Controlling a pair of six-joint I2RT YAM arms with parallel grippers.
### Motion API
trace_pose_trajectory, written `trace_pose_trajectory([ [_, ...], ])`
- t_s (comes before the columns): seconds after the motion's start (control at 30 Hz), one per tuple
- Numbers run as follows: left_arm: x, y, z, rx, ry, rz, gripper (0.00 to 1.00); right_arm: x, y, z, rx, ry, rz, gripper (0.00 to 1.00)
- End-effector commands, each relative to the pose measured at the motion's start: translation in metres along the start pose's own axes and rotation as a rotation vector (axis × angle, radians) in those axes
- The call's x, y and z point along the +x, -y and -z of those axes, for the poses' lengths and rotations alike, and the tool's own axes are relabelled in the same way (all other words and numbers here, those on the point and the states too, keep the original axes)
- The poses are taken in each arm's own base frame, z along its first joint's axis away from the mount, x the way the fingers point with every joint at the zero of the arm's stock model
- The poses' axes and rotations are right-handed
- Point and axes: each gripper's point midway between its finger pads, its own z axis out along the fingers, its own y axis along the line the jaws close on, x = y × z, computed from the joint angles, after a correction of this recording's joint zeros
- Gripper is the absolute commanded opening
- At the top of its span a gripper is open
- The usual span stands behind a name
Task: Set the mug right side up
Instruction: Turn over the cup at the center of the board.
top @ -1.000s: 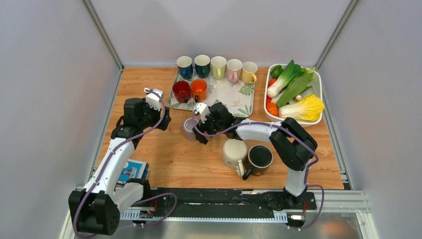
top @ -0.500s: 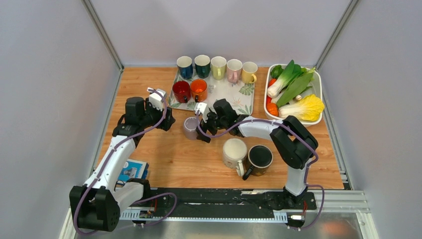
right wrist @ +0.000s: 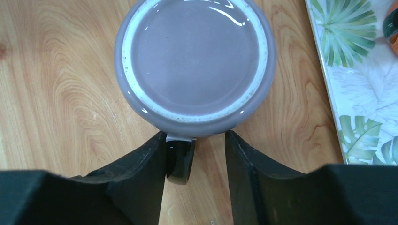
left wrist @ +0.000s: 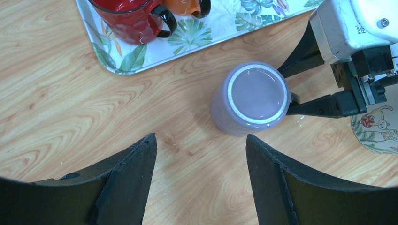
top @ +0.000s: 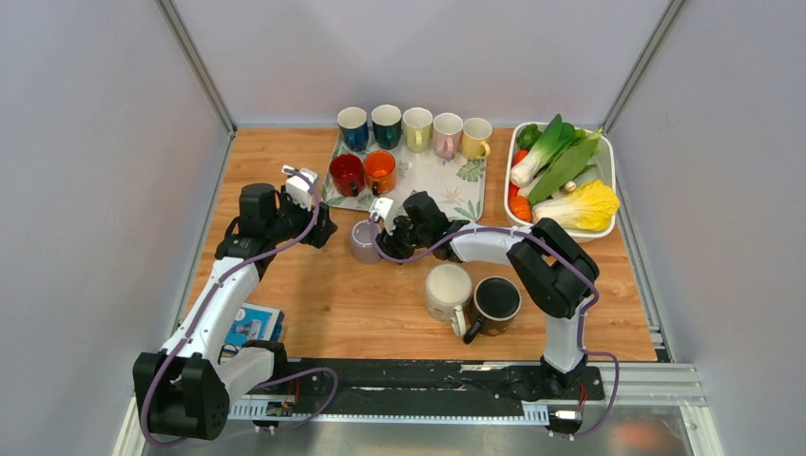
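Note:
A lavender mug [top: 364,242] stands upside down on the wooden table, its flat base facing up [left wrist: 256,96] [right wrist: 195,61]. Its black handle [right wrist: 179,159] points toward my right gripper [right wrist: 195,140], whose two fingers stand either side of it. The left finger touches the handle and a gap shows at the right finger. From above, that right gripper [top: 385,237] sits just right of the mug. To the mug's left, a short way off, my left gripper [top: 318,228] [left wrist: 201,138] hangs wide open with only bare wood between its fingers.
A leaf-patterned tray [top: 466,195] behind the mug carries several upright coloured mugs, the red one [left wrist: 126,18] nearest. A white mug [top: 448,290] and a black mug [top: 496,299] stand in front on the right. A white vegetable bin [top: 608,166] sits at the back right and a booklet [top: 252,325] near the left arm.
My right gripper has stayed beside the mug and its jaws have narrowed around the handle. The left gripper shifted slightly right early on, then held still.

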Motion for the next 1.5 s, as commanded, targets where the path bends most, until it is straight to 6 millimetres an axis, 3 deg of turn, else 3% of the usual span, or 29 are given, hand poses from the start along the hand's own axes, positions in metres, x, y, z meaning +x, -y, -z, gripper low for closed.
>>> trace_pose_trajectory([
  [0.0, -0.017, 0.004, 0.000, 0.041, 0.050, -0.041, 0.77, -0.011, 0.004, -0.005, 0.012, 0.043, 0.017, 0.46],
  [0.2, -0.016, 0.005, 0.000, 0.070, 0.037, -0.144, 0.77, -0.015, -0.003, -0.005, -0.056, 0.064, 0.014, 0.18],
  [0.4, -0.010, 0.011, 0.001, 0.118, 0.023, -0.212, 0.77, -0.034, -0.001, 0.008, -0.100, 0.113, 0.059, 0.00],
  [0.63, 0.009, 0.024, 0.009, 0.190, 0.048, -0.413, 0.81, -0.074, -0.007, 0.038, -0.266, 0.224, -0.011, 0.00],
  [0.8, 0.013, 0.028, 0.010, 0.224, 0.026, -0.579, 0.80, -0.066, -0.008, 0.041, -0.369, 0.225, -0.181, 0.00],
  [0.9, 0.010, 0.030, 0.009, 0.221, 0.033, -0.695, 0.79, -0.080, 0.000, 0.047, -0.402, 0.260, -0.205, 0.00],
  [1.03, -0.016, 0.041, 0.017, 0.197, 0.150, -0.838, 0.78, -0.116, 0.021, 0.065, -0.426, 0.343, -0.268, 0.00],
  [1.13, -0.040, 0.042, 0.022, 0.115, 0.249, -0.956, 0.79, -0.151, 0.037, 0.089, -0.449, 0.441, -0.307, 0.00],
  [1.17, -0.059, 0.042, 0.029, 0.053, 0.315, -1.005, 0.78, -0.161, 0.041, 0.097, -0.449, 0.473, -0.313, 0.00],
  [1.2, -0.060, 0.041, 0.029, 0.035, 0.331, -1.021, 0.77, -0.169, 0.043, 0.103, -0.451, 0.491, -0.326, 0.00],
  [1.37, -0.104, 0.047, 0.043, -0.127, 0.496, -1.161, 0.68, -0.187, 0.044, 0.119, -0.466, 0.524, -0.386, 0.00],
  [1.47, -0.114, 0.048, 0.041, -0.187, 0.531, -1.227, 0.58, -0.185, 0.039, 0.122, -0.501, 0.519, -0.374, 0.00],
])
